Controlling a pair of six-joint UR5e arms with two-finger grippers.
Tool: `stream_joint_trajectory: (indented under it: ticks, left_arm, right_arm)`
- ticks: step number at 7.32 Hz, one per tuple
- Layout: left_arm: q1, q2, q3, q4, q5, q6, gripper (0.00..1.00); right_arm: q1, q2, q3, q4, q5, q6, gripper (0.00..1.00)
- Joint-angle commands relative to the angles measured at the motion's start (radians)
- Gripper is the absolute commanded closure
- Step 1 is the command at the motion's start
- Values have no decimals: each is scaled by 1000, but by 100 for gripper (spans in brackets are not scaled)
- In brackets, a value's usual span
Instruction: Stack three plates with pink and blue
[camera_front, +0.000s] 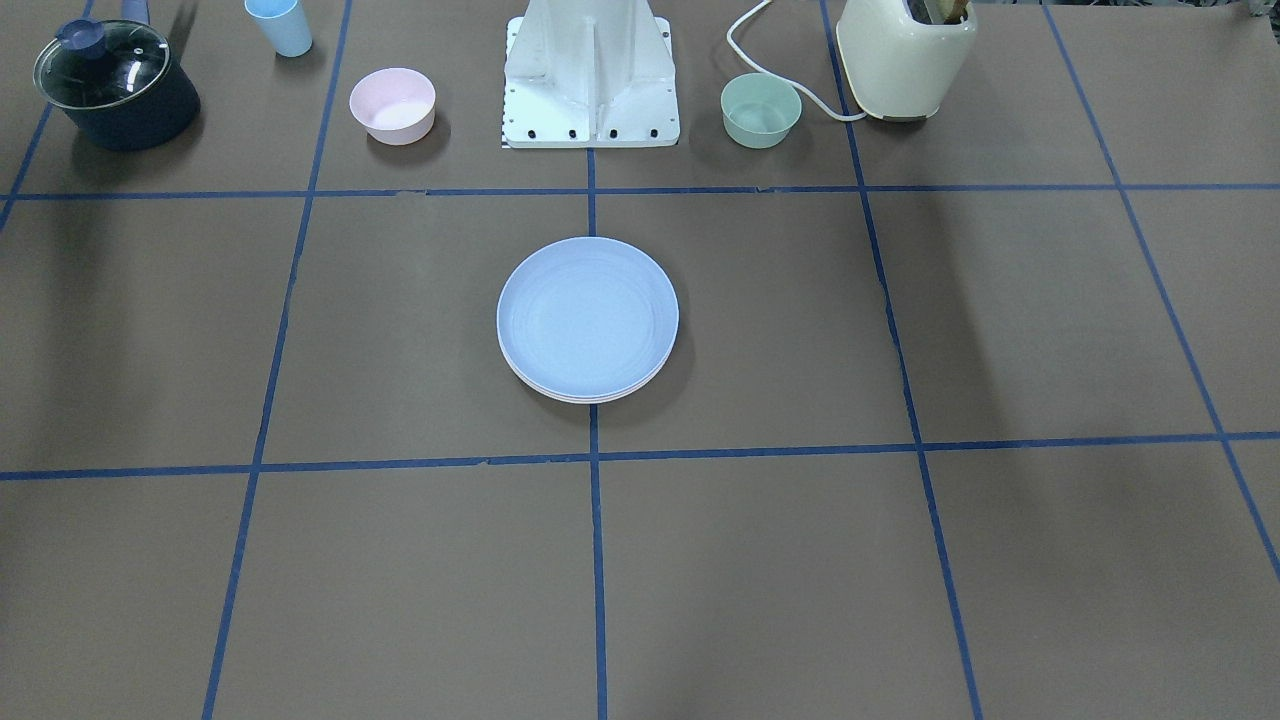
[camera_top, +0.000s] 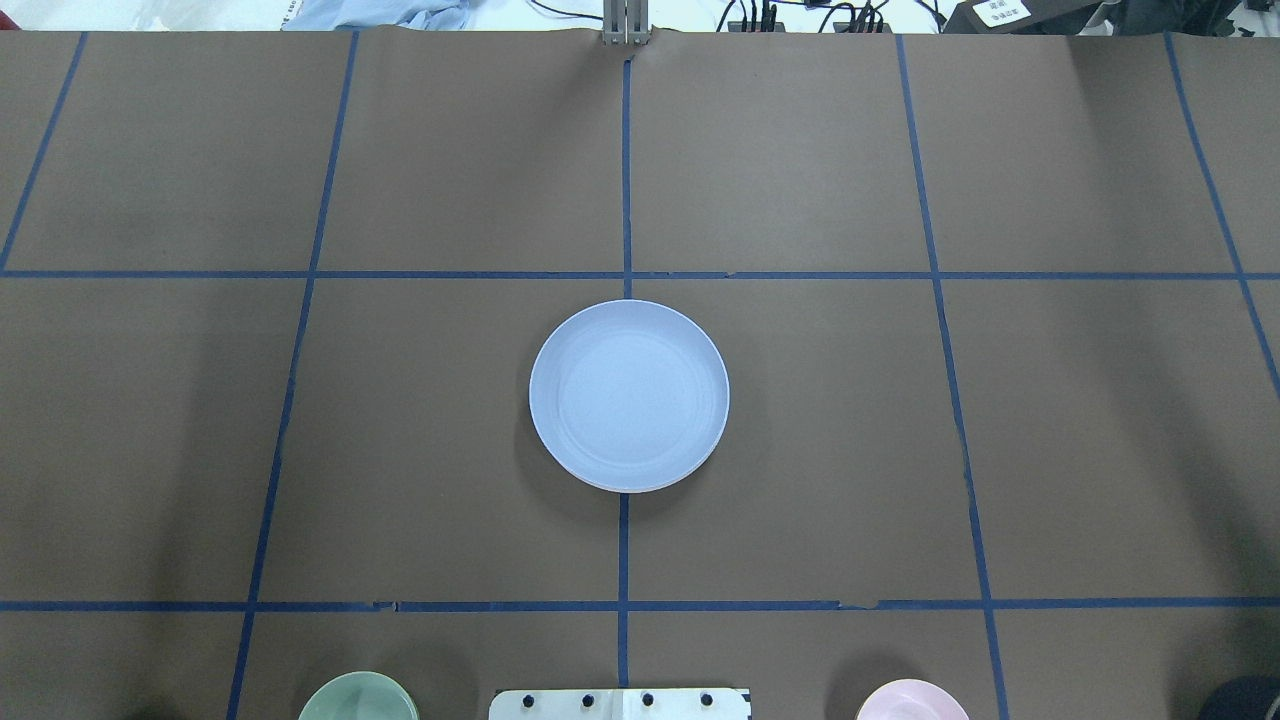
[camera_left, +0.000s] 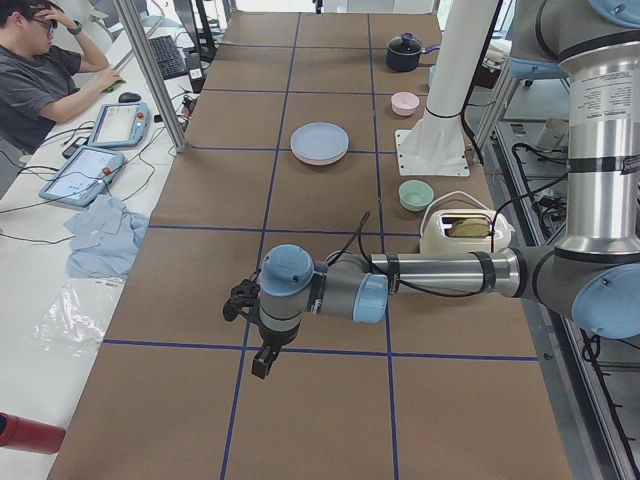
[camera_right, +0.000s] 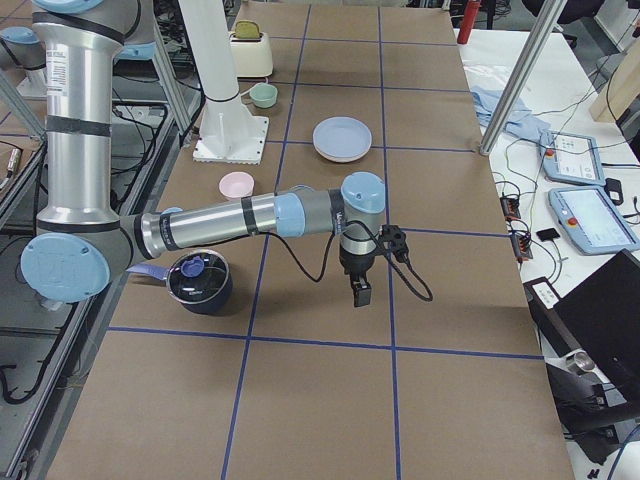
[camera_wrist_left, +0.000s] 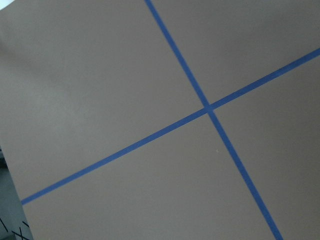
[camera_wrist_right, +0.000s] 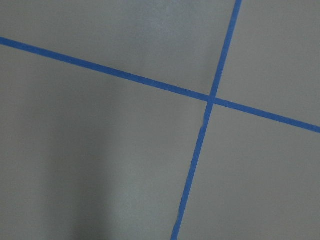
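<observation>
Spanning all views, brown table (camera_front: 1000, 320) with blue tape grid. White pedestal (camera_front: 592, 90) is bolted at the robot-side edge. Left arm (camera_left: 440, 272) reaches out low, well off to pedestal's left. Left end effector (camera_left: 261, 366) points down above the table; cannot tell how wide it is, nothing visible in it. Right arm (camera_right: 230, 218) is well off to pedestal's right. Right end effector (camera_right: 359, 294) also points down, opening cannot be told, nothing visible in it. Plate stack (camera_top: 628, 395) sits straight out from the pedestal on the centre tape line, well apart from both arms. Blue plate (camera_front: 588, 315) is on top, flat, face up, round, no long axis. Paler rims peek out beneath; colours unclear. Toaster (camera_front: 905, 60) is on pedestal's left, pot (camera_front: 120, 90) far right. Green bowl (camera_front: 761, 110) is just left of pedestal, pink bowl (camera_front: 392, 105) right, cup (camera_front: 280, 25) between bowl and pot.
</observation>
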Motion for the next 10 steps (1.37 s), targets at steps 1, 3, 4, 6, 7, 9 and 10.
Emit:
stream_joint_trajectory:
  ticks: [1,3,4,6,7,9,10]
  left_arm:
    - [-8,8,-12,5,-92,-131,0]
    - [28,3,-53,2,4,-123,0]
    - [44,3,-59,3,29,-123,0]
    - [45,16,-61,11,28,-123,0]
    - [45,23,-55,11,23,-126,0]
    - [45,33,-53,-6,18,-125,0]
    - [44,36,-56,2,14,-132,0]
  right_arm:
    - [9,-38,-6,0,47,1,0]
    - [33,-87,-1,0,130,-8,0]
    - [47,-93,-1,0,131,-8,0]
    - [52,-93,-3,0,131,-3,0]
    - [52,-93,-4,0,130,-3,0]
    - [52,-93,-6,0,131,-2,0]
    - [52,-93,-6,0,131,-2,0]
